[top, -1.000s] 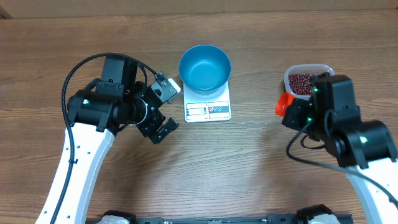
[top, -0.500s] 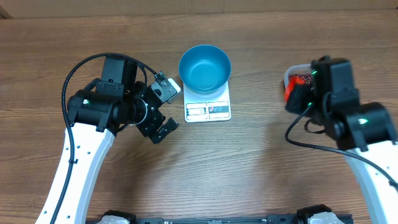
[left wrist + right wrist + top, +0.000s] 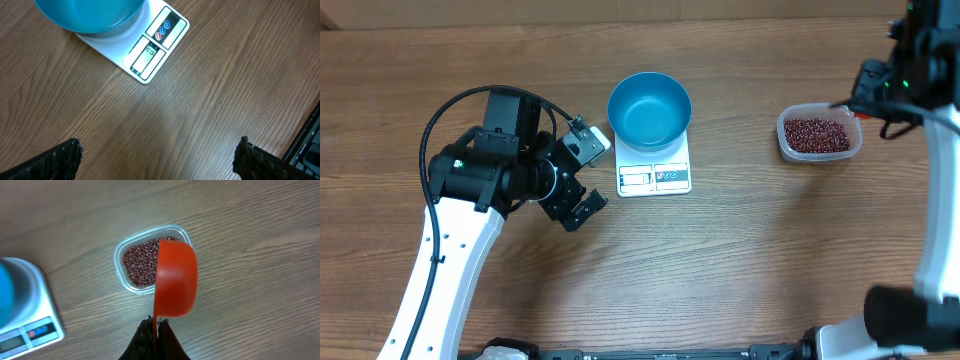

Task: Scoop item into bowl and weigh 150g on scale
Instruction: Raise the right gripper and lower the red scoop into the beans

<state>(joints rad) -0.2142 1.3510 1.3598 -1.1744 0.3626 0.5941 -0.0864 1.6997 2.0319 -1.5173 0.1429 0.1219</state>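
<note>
Near the tub [image 3: 117, 262] edge, right hand [image 3: 155, 323] clamps scoop [image 3: 175, 280]; left hand [image 3: 159, 145] spread beside scale [image 3: 146, 56].

The bench [image 3: 740, 260] is a broad brown top with a wood grain that runs from left to right. Two things stand straight on it. Near the middle, toward the far edge, sits a small white square scale [image 3: 655, 178], flat on the wood, with its display and buttons along the near side. Off to the right, at about the same depth, sits a clear plastic tub [image 3: 820, 158] with rounded corners. The two stand well apart.
</note>
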